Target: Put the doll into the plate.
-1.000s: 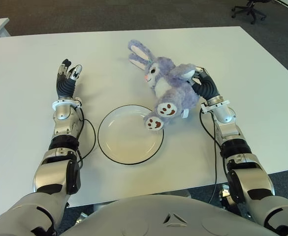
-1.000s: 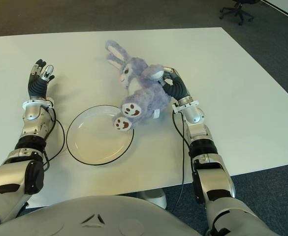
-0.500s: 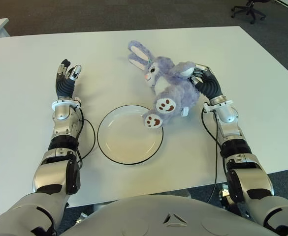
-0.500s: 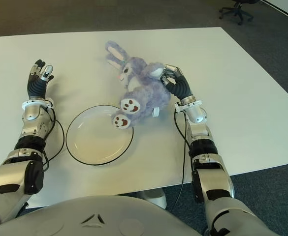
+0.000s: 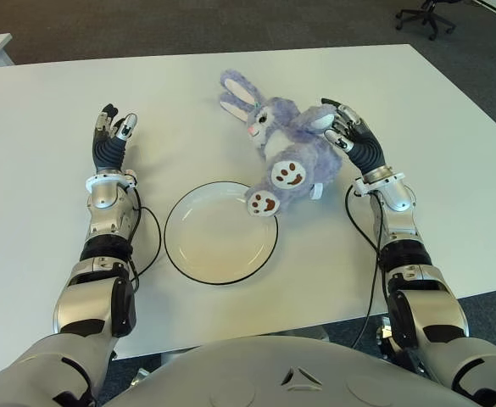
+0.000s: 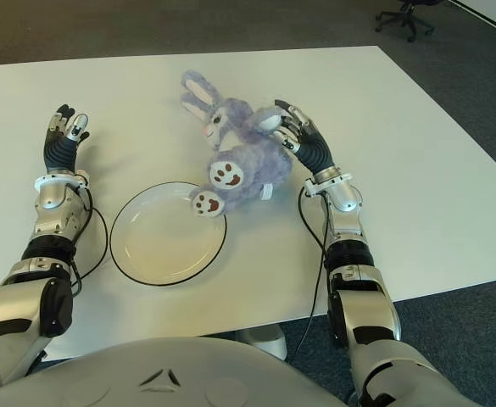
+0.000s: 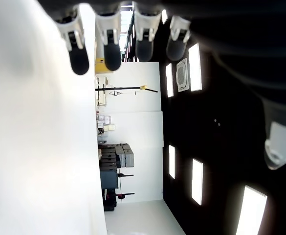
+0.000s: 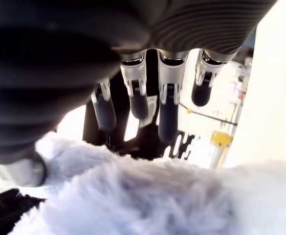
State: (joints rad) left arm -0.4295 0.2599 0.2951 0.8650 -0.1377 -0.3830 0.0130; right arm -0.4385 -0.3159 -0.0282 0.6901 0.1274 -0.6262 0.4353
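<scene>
From where I stand, the right robot hand is beside the doll, on the side of it away from the plate. Its fingers are stretched out and they hold nothing; in its wrist view the purple fur lies just under the straight fingers, but I cannot tell if the palm touches it. The doll is a soft rabbit lying on the white desk, with the ears pointing away from the robot and one foot reaching over the plate's rim, so most of the body is not inside the plate. I judge that the doll is light and squashy, not fragile, and it will bend and sag when it is lifted; the fur gives good friction. The best place to take hold seems to be the thick middle of the body, close to this hand, not an ear or a leg, which would let it swing. The left robot hand shows well apart on the other side of the plate, fingers relaxed and empty.
</scene>
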